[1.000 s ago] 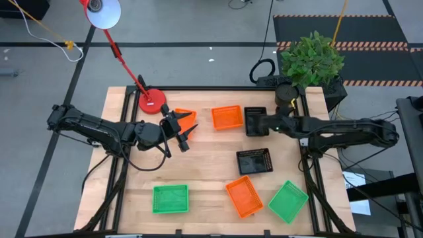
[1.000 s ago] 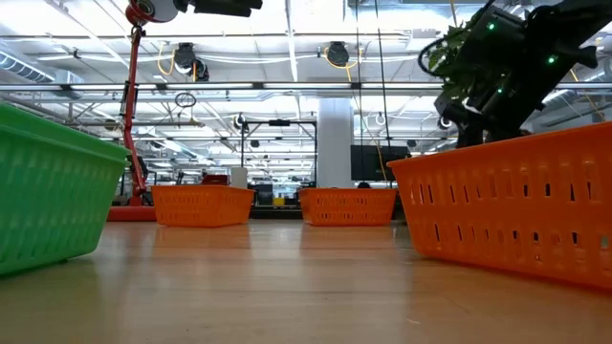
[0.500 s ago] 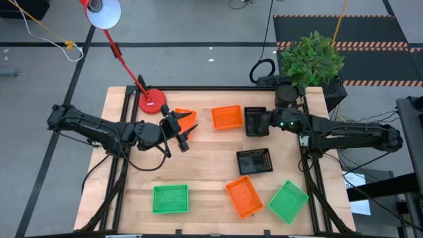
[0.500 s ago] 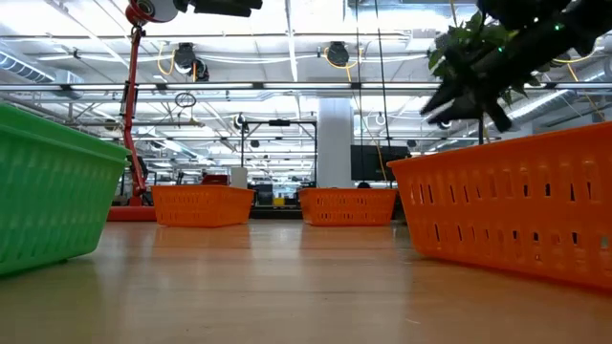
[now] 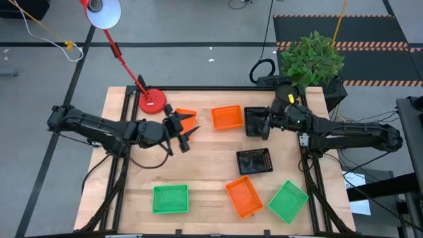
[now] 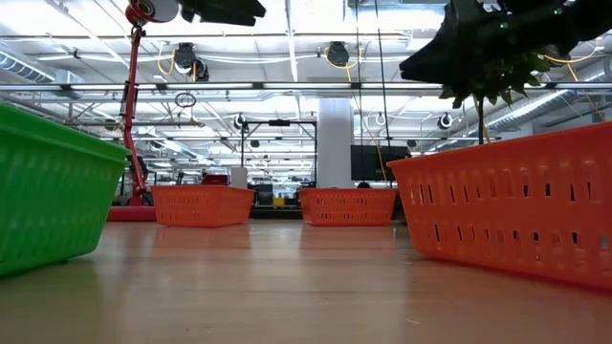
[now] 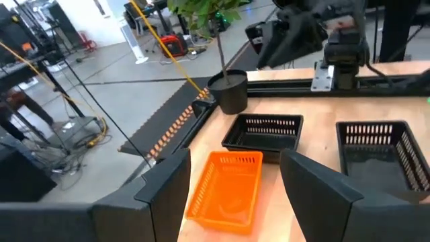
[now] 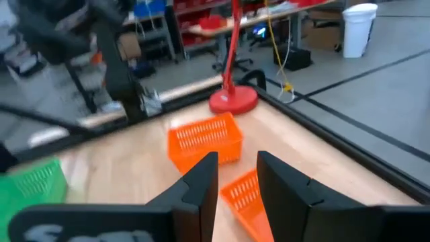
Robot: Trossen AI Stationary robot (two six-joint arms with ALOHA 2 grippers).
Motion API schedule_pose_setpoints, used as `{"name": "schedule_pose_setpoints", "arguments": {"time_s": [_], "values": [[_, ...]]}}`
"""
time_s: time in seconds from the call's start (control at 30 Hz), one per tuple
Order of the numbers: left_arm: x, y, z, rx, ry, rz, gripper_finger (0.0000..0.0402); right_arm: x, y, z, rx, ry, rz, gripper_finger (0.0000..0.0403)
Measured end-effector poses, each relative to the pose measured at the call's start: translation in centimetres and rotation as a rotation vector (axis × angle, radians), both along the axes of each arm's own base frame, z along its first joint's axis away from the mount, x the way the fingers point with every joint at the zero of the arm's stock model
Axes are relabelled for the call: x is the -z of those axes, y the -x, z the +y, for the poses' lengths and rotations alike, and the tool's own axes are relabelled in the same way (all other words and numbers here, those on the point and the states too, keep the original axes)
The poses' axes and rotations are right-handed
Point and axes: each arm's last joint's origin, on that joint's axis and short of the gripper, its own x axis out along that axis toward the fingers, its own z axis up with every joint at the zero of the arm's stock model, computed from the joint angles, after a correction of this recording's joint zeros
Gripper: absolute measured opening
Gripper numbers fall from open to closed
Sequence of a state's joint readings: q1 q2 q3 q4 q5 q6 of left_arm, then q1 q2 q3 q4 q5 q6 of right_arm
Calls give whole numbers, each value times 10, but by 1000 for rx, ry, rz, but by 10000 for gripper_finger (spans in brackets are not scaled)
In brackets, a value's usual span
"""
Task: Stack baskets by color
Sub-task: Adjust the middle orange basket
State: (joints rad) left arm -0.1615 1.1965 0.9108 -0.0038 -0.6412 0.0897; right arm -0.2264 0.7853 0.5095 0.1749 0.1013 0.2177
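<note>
Seven baskets show in the high view. Along the far side sit an orange basket [image 5: 187, 116], another orange basket [image 5: 227, 117] and a black basket [image 5: 254, 120]. A second black basket [image 5: 254, 160] rests mid-table. Near the front lie a green basket [image 5: 170, 198], an orange basket [image 5: 243, 196] and a tilted green basket [image 5: 288, 201]. My left gripper [image 5: 190, 134] hovers open beside the far-left orange basket and faces the middle orange basket [image 7: 225, 185]. My right gripper [image 5: 265, 124] hangs open and empty over the far black basket's right side, pointing toward the table's left.
A red lamp base [image 5: 153, 101] stands at the far left corner, its arm reaching up and left. A potted plant [image 5: 309, 63] stands at the far right corner. Bare wood lies between the far row and the front row of baskets.
My right gripper has risen above the far black basket. It has tipped from pointing down to nearly level and has rolled about its own line. Its finger gap looks the same. The baskets have stayed where they were.
</note>
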Motion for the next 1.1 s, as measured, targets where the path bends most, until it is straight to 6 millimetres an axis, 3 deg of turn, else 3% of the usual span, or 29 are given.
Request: {"name": "schedule_pose_setpoints", "arguments": {"time_s": [0.17, 0.43, 0.7, 0.9, 1.1], "values": [[30, -31, 23, 70, 52, 80, 214, 5, 0, 0, -11, 63, 73, 100], [93, -73, 63, 154, 165, 274, 98, 9, 1, 0, -30, 115, 140, 100], [141, -100, 76, 282, 261, 440, 8, 11, 2, 0, -32, 114, 161, 100], [155, -111, 83, 224, 243, 479, 17, 11, 2, 0, -33, 114, 163, 100], [160, -109, 93, 155, 257, 498, 10, 11, 2, 0, -32, 113, 163, 100]]}}
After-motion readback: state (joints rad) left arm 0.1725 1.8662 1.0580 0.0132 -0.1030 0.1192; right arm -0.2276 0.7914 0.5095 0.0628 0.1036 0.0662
